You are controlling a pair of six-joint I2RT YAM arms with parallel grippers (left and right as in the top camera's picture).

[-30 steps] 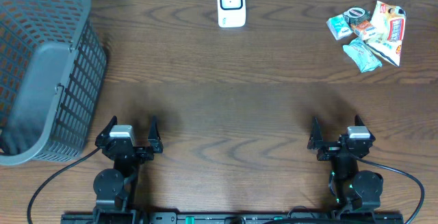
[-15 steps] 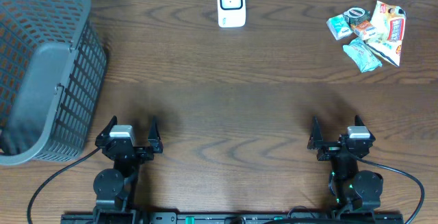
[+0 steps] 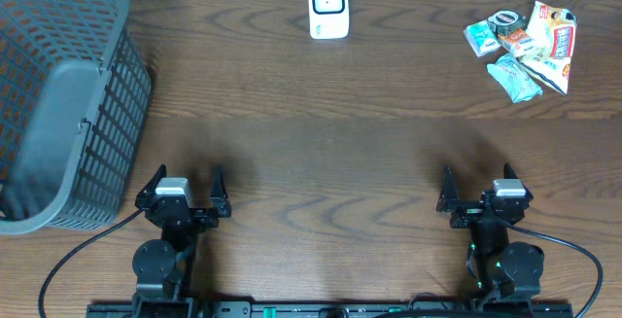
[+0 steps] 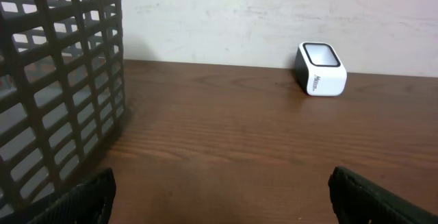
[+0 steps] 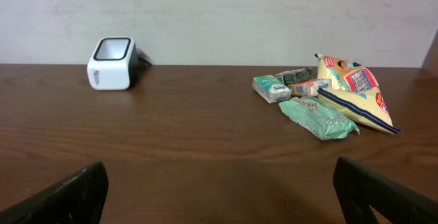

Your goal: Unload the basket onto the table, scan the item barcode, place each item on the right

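A white barcode scanner (image 3: 328,6) stands at the table's far edge, near the middle; it also shows in the left wrist view as the scanner (image 4: 321,68) and in the right wrist view as the scanner (image 5: 111,63). A pile of small packaged items (image 3: 525,46) lies at the far right, with a yellow-red snack bag (image 5: 356,90), a green packet (image 5: 317,118) and a small green box (image 5: 271,88). My left gripper (image 3: 184,187) rests open near the front left, nothing between its fingers. Open and empty too, my right gripper (image 3: 481,188) sits at the front right, far from the pile.
A large grey slatted basket (image 3: 60,99) takes up the far left, close to the left gripper; its wall (image 4: 58,87) fills the left of the left wrist view. Dark wood table (image 3: 321,143) lies between the grippers and the scanner. A pale wall runs behind.
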